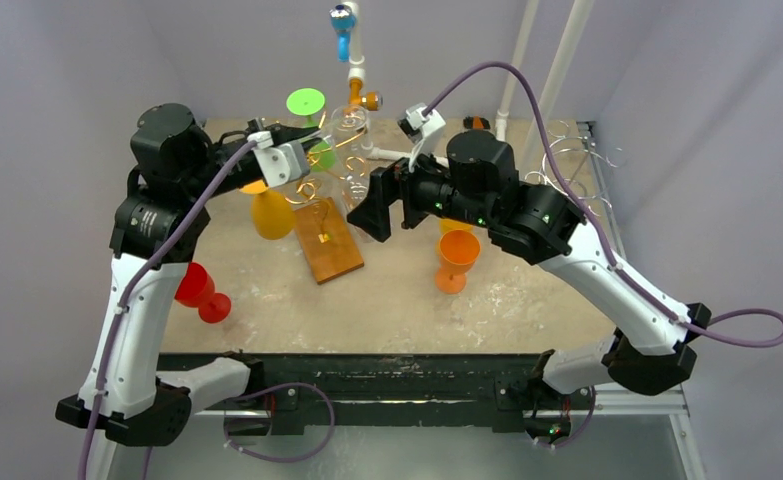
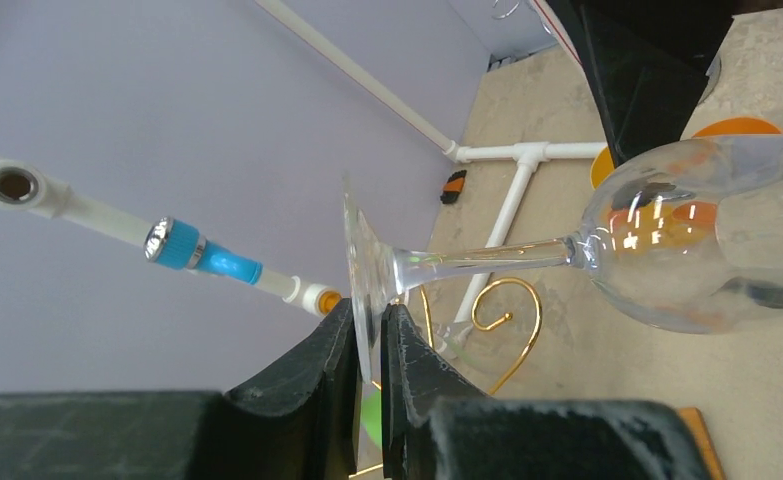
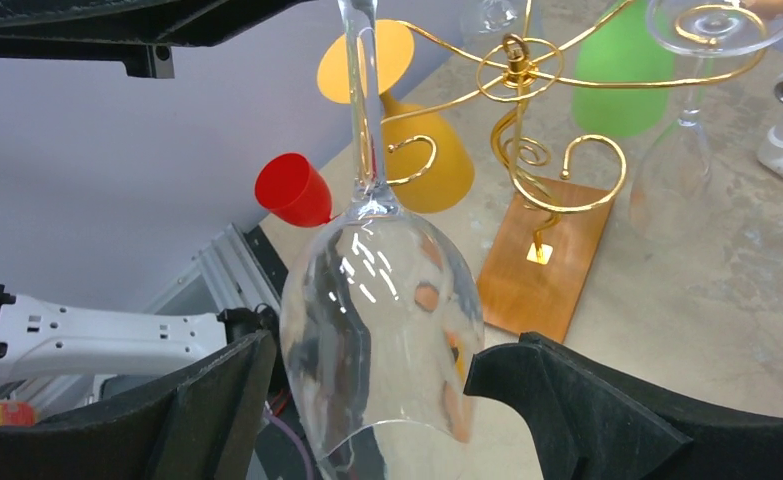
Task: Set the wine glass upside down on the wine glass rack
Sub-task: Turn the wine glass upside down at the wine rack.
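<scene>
1. Between the jaws of the left claw (image 2: 369, 318), clamped shut, sits the foot of the glass (image 2: 687, 235)
2. Right claw (image 3: 372, 365) gapes wide around its bowl
3. Rack (image 3: 545, 268) stands just beyond that claw

I see an orange goblet (image 1: 457, 258) upright on the tabletop (image 1: 387, 310); a red goblet (image 1: 199, 292) lies well left of it, white pipework (image 1: 356, 72) behind it.
</scene>
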You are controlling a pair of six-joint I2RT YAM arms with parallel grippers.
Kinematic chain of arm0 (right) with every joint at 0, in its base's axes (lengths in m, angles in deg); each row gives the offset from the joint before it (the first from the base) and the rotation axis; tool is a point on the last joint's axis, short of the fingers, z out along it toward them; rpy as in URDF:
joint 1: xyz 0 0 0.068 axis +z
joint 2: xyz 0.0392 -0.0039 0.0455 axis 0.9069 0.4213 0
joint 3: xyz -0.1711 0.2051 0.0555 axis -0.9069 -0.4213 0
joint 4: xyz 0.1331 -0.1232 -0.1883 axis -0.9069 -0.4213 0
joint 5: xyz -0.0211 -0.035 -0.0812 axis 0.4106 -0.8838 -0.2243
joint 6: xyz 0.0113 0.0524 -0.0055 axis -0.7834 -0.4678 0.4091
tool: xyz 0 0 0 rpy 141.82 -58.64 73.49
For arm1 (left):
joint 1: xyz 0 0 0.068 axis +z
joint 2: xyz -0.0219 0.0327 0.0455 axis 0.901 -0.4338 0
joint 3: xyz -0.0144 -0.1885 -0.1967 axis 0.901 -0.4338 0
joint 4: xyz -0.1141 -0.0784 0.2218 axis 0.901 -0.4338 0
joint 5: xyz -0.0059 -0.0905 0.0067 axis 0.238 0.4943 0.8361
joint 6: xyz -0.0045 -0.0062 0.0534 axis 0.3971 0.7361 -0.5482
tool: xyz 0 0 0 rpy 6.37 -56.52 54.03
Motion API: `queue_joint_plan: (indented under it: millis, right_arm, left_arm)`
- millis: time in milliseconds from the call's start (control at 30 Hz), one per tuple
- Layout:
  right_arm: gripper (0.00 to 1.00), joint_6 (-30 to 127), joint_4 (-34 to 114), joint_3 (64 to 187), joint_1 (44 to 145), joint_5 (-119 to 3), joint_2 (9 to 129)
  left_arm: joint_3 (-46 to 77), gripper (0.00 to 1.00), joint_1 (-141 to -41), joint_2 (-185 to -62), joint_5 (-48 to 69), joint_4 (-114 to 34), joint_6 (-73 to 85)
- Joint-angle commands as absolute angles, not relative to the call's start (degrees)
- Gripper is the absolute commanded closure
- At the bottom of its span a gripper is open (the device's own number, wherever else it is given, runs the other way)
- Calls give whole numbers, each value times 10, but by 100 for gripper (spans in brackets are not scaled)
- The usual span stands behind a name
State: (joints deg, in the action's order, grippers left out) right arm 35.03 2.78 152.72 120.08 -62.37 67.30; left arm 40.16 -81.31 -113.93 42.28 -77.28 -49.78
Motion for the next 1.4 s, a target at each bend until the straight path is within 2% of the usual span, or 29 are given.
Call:
queue_joint_plan:
  millis: [0, 67, 167, 267, 367, 400, 500, 633, 933, 1133, 1200, 1367]
  right_arm:
    - [1, 349, 65, 1494, 1203, -574, 661]
    - [1, 341, 81, 1480, 1203, -567, 662]
    - [10, 336, 99, 1462, 1202, -561, 666]
    - [29, 331, 132, 1436, 1203, -548, 662]
    - [59, 321, 179, 1396, 1202, -552, 646]
    - [64, 318, 195, 1382, 1202, -558, 640]
    - [66, 310, 249, 1335, 1202, -578, 619]
    - [70, 310, 301, 1283, 1203, -604, 607]
    - [74, 313, 362, 1235, 1204, -628, 628]
    - [76, 323, 386, 1235, 1214, -651, 658]
    - [76, 327, 399, 1236, 1219, -665, 669]
    - [76, 337, 427, 1236, 1225, -689, 697]
  left_arm:
    - [397, 100, -815, -1116, 486, -723, -544]
    - [392, 100, -815, -1111, 493, -725, -556]
    - [386, 100, -815, -1106, 496, -722, -564]
    - [375, 100, -815, -1099, 502, -716, -574]
    - [359, 100, -815, -1089, 509, -713, -587]
    - [354, 100, -815, -1085, 511, -712, -591]
    - [336, 100, -815, -1071, 523, -716, -609]
    - [313, 63, -815, -1045, 525, -728, -619]
    - [304, 41, -815, -1000, 478, -845, -653]
    - [352, 11, -815, -1013, 435, -889, -566]
    - [361, 6, -815, -1015, 423, -885, -536]
    - [347, 5, -815, -1002, 387, -842, -470]
